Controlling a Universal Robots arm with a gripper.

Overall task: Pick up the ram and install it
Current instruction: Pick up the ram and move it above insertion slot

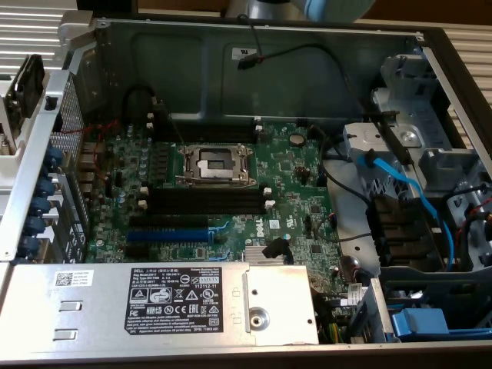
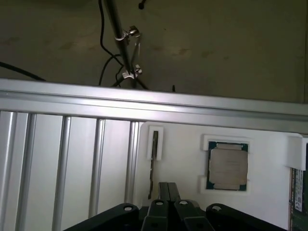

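The ram (image 2: 154, 153) is a thin dark strip standing on edge in a white holder on the white tray (image 2: 183, 159). My gripper (image 2: 167, 191) hangs above the tray just beside the strip's near end. Its fingers (image 2: 163, 192) are shut together with nothing between them. The open computer case holds the green motherboard (image 1: 292, 181), and its black memory slots (image 1: 207, 200) with white end clips lie empty below the CPU socket (image 1: 214, 163).
A CPU chip (image 2: 227, 166) sits in a tray pocket, with a green board (image 2: 299, 192) at the tray's edge. A ribbed aluminium rail (image 2: 144, 103) borders the tray. In the case are a blue slot (image 1: 165, 231), the power supply (image 1: 154, 300) and blue cables (image 1: 415, 192).
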